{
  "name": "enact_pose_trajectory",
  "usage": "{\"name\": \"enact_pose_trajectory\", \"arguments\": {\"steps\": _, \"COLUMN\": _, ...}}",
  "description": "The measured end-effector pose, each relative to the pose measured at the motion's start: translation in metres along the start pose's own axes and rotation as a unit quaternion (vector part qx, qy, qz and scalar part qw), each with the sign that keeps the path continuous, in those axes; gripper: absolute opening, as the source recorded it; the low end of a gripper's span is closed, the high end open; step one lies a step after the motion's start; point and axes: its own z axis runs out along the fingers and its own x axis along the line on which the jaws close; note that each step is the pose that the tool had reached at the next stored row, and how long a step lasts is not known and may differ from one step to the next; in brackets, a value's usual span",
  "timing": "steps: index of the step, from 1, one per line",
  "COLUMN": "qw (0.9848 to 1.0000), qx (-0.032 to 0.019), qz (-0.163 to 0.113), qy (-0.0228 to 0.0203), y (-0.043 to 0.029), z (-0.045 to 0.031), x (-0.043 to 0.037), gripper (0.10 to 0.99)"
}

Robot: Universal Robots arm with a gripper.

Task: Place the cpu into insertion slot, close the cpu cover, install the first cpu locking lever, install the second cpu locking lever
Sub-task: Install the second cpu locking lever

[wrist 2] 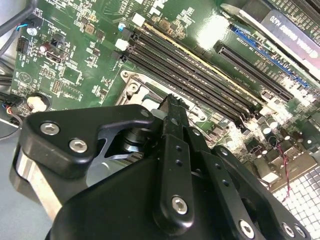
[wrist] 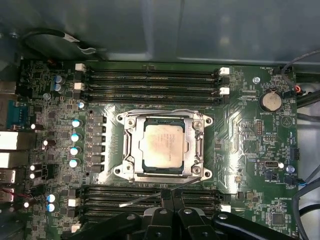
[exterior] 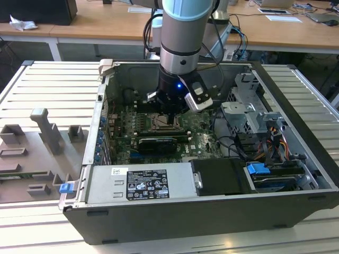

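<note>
My jaws (wrist: 167,196) are pressed together, holding nothing, low in the middle of the first wrist view, just at the near edge of the socket (wrist: 131,131). The chip (wrist: 161,146) sits flat inside it at the centre of that picture, and the metal cover (wrist: 196,147) lies closed around the chip. A thin lever (wrist: 157,192) lies slanted beside my fingertips.

This is a lab or a technical workshop. The robot arm (exterior: 180,37) stands over an open computer case (exterior: 212,201) that lies on a ribbed metal worktable (exterior: 47,90). Behind the arm are wooden desks (exterior: 106,26) with cables and papers. Beside the case, grey holding fixtures (exterior: 47,132) sit on the table.
</note>
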Motion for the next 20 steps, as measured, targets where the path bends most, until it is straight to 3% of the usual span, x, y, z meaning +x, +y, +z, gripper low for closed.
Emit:
{"name": "enact_pose_trajectory", "arguments": {"steps": 17, "qw": 1.0, "qx": 0.0, "qz": 0.0, "qy": 0.0, "y": -0.0006, "z": 0.0, "x": 0.0021, "gripper": 0.106}}
{"name": "enact_pose_trajectory", "arguments": {"steps": 20, "qw": 1.0, "qx": -0.0057, "qz": 0.0, "qy": 0.0049, "y": -0.0033, "z": 0.0005, "x": 0.0021, "gripper": 0.106}}
